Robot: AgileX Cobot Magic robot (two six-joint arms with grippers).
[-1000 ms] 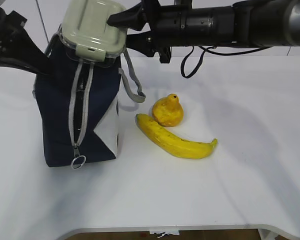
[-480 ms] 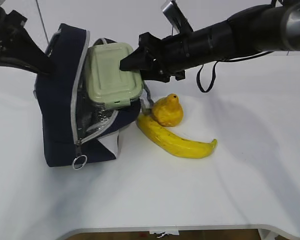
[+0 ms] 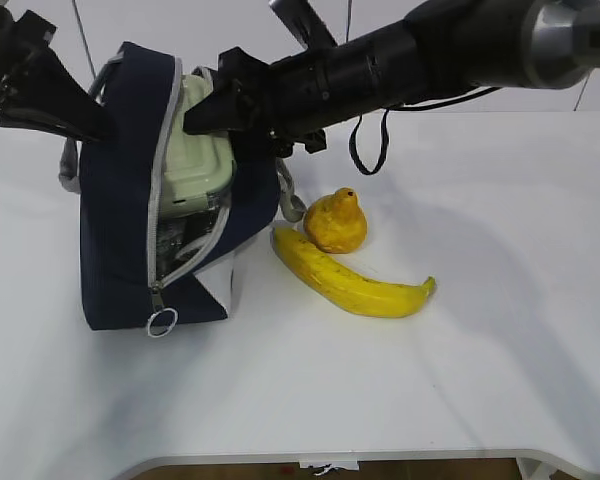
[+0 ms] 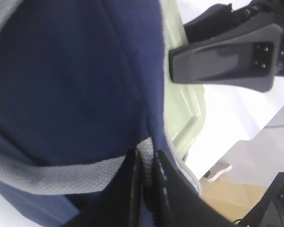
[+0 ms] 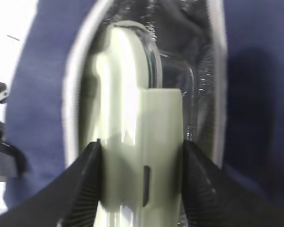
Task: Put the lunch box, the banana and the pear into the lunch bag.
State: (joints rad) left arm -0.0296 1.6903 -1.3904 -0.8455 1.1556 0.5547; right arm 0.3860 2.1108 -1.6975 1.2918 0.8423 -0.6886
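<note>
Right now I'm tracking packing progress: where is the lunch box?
In the exterior view, the lunch box sits partway inside the lunch bag's open mouth at left, gripped by the right gripper.

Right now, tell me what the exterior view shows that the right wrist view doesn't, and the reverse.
Only the exterior view shows the pear and the banana lying on the table, outside the bag, and the zipper's ring pull.

Only the right wrist view shows the right gripper up close, its jaws clamped on the lunch box.

Both show the lunch box partway inside the open lunch bag.
</note>
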